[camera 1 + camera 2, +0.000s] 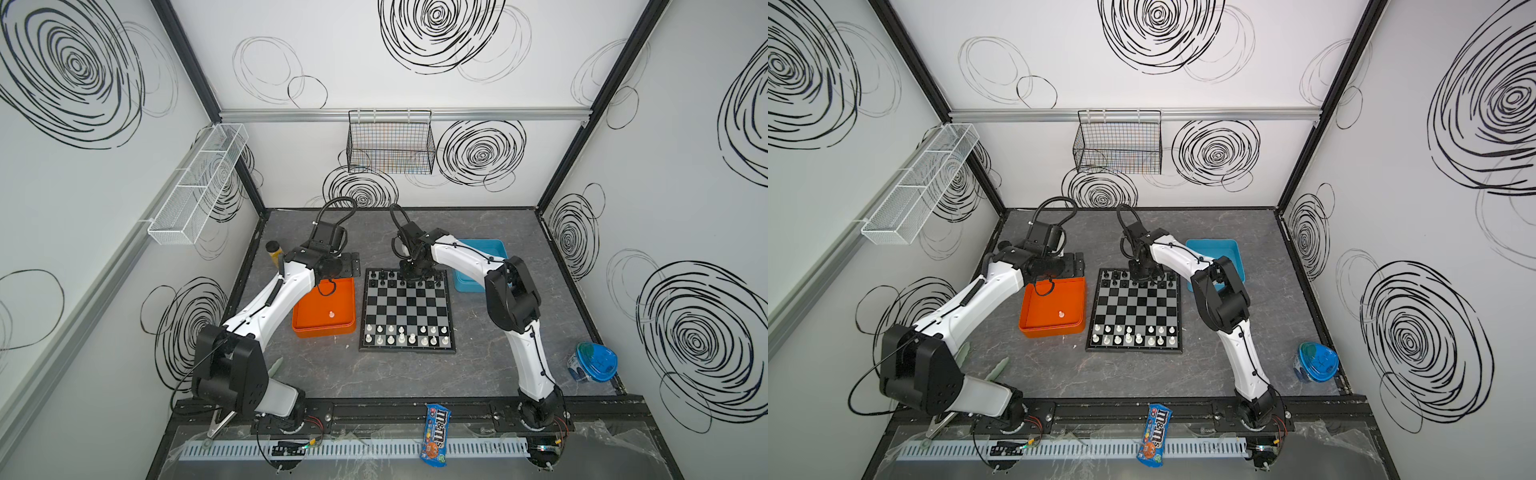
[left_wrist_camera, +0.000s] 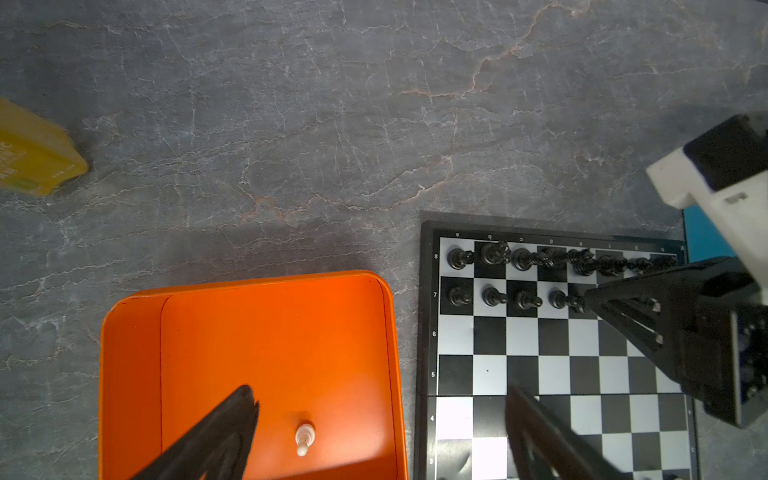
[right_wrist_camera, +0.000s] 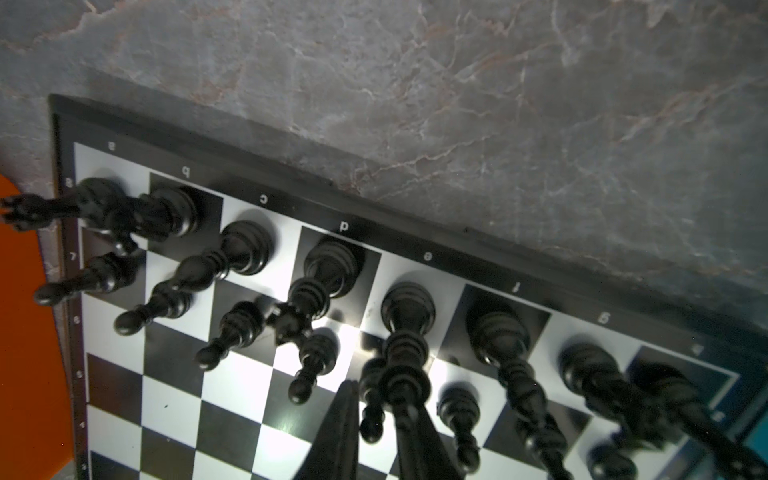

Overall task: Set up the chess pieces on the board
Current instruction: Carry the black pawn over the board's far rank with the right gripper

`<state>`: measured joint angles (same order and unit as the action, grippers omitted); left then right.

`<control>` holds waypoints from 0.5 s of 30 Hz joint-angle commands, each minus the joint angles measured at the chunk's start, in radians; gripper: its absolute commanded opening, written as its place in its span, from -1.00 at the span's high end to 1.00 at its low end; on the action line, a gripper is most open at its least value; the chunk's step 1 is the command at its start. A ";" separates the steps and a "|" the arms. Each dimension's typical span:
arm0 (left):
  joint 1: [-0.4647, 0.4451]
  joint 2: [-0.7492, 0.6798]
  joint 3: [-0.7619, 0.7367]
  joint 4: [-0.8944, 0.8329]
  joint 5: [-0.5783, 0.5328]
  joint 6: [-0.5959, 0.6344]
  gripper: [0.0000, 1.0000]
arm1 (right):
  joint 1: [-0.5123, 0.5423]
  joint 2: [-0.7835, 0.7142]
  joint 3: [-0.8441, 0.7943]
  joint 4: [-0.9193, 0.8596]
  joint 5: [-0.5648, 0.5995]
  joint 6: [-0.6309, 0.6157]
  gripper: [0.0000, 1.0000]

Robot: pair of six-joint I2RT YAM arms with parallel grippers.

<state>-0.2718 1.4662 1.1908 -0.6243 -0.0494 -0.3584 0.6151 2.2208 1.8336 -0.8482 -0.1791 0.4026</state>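
Observation:
The board (image 1: 407, 309) (image 1: 1136, 309) lies mid-table. Black chess pieces (image 1: 382, 276) fill its two far rows and white chess pieces (image 1: 405, 334) its two near rows. One white pawn (image 1: 331, 314) (image 2: 304, 436) stands upright in the orange tray (image 1: 324, 332) (image 2: 133, 374). My left gripper (image 1: 334, 272) (image 2: 380, 390) hangs wide open above that tray, holding nothing. My right gripper (image 1: 415, 274) (image 3: 374, 399) is down among the far black rows. Its jaws stand close on either side of a black pawn (image 3: 372, 415) that stands on its square. The tall black king (image 3: 405, 332) hides one finger's contact.
A blue tray (image 1: 494, 249) sits behind the right arm, beside the board's far right corner. A yellow bottle (image 1: 274, 253) (image 2: 37, 153) stands left of the left wrist. A blue-lidded tub (image 1: 592, 361) is at the near right. A candy bag (image 1: 435, 432) lies on the front rail.

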 commanded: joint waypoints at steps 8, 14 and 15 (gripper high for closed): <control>0.010 0.014 -0.013 0.034 0.003 0.012 -0.92 | 0.005 0.023 0.023 -0.036 0.027 -0.010 0.61; 0.010 0.013 -0.017 0.034 0.002 0.013 -0.92 | 0.005 0.021 0.023 -0.032 0.042 -0.010 0.65; 0.010 0.013 -0.017 0.034 0.003 0.013 -0.92 | 0.005 0.020 0.023 -0.030 0.043 -0.009 0.65</control>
<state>-0.2718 1.4719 1.1858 -0.6182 -0.0486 -0.3576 0.6151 2.2265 1.8362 -0.8555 -0.1658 0.3969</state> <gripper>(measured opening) 0.959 0.176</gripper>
